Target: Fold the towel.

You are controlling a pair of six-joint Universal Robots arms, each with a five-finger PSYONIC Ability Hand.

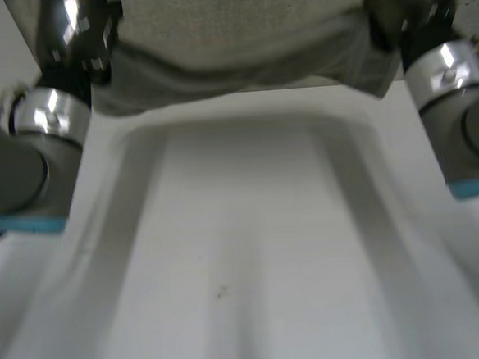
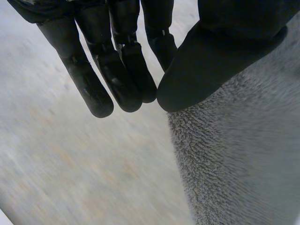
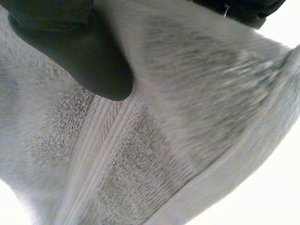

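Presently the towel (image 1: 238, 40) is stretched between the two hands across the far part of the white table (image 1: 245, 253), and it appears raised off the surface. No fold is yet laid down.

- **Left hand (image 1: 73, 35):** it holds the towel's left end. In its wrist view the thumb (image 2: 201, 70) is clamped on the towel's edge (image 2: 234, 159), and the straight fingers (image 2: 117, 79) close against the thumb's tip.
- **Right hand (image 1: 408, 3):** it holds the right end. In its wrist view the thumb (image 3: 93, 61) presses into bunched cloth (image 3: 154, 140), which creases around the grip.

**Step in hand, as judged:** lifting and carrying the towel ahead of a fold.

**Next move, as judged:** both hands should travel together and level, keeping the span taut. They should lower the hanging edge squarely onto the table before either grip is released. Uneven travel risks a skewed fold.
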